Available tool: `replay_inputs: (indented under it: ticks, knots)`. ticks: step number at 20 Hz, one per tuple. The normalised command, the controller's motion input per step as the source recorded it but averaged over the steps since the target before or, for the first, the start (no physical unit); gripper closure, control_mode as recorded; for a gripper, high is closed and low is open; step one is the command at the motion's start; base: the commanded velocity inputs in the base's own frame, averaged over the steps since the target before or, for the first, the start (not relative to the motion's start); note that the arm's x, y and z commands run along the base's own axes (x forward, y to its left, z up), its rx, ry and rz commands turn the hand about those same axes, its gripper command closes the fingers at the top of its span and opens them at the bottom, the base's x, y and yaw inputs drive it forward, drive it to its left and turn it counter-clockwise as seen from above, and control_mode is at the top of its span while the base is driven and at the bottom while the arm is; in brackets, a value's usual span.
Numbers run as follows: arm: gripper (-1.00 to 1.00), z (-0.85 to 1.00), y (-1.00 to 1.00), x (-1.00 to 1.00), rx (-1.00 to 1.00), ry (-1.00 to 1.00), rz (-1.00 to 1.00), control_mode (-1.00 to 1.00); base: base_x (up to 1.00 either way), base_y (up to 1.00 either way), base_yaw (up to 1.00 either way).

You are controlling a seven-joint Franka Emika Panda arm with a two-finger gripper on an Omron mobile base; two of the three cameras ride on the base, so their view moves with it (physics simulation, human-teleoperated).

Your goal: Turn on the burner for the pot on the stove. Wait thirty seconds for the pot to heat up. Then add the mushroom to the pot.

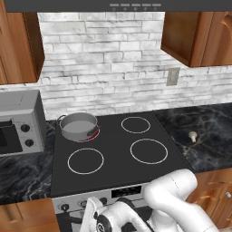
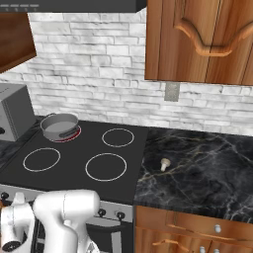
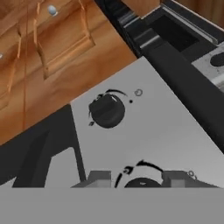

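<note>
With its fingertips (image 3: pixel 99 178) apart on either side of a black knob (image 3: pixel 141 182) on the stove (image 1: pixel 118 154) front panel, the gripper (image 3: pixel 138 179) seems to straddle rather than squeeze it, contact hidden at the frame's bottom; the pot (image 1: pixel 79 125) sits on the red-rimmed burner (image 1: pixel 93 134), the mushroom (image 1: pixel 193 135) on the counter (image 1: pixel 208 131).

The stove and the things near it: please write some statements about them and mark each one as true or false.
1. The pot stands on the back left ring of the stove. True.
2. The mushroom lies inside the pot. False: it sits on the dark counter to the right of the stove.
3. The burner under the pot shows red at its rim. True.
4. The tool is over the pot. False: it is at the silver front panel, by a black knob.
</note>
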Motion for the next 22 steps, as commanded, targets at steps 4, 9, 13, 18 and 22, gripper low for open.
replay_inputs:
  ticks: [4, 9, 13, 18, 22]
  knots:
    - [1.0, 0.95, -0.31, -0.92, 0.02, 0.07, -0.02, -1.0, 0.0, 0.0, 0.0]
    - [1.0, 0.97, -0.76, -0.73, 0.09, 0.07, -0.17, -1.0, 0.0, 0.0, 0.0]
    - [1.0, -0.06, -0.04, 0.11, 0.0, 0.0, 0.0, -1.0, 0.0, 0.0, 0.0]
    - [1.0, 0.0, 0.0, 0.0, 0.0, 0.0, 0.01, -1.0, 0.0, 0.0, 0.0]
    - [1.0, 0.0, 0.0, 0.0, 0.0, 0.0, 0.0, -1.0, 0.0, 0.0, 0.0]
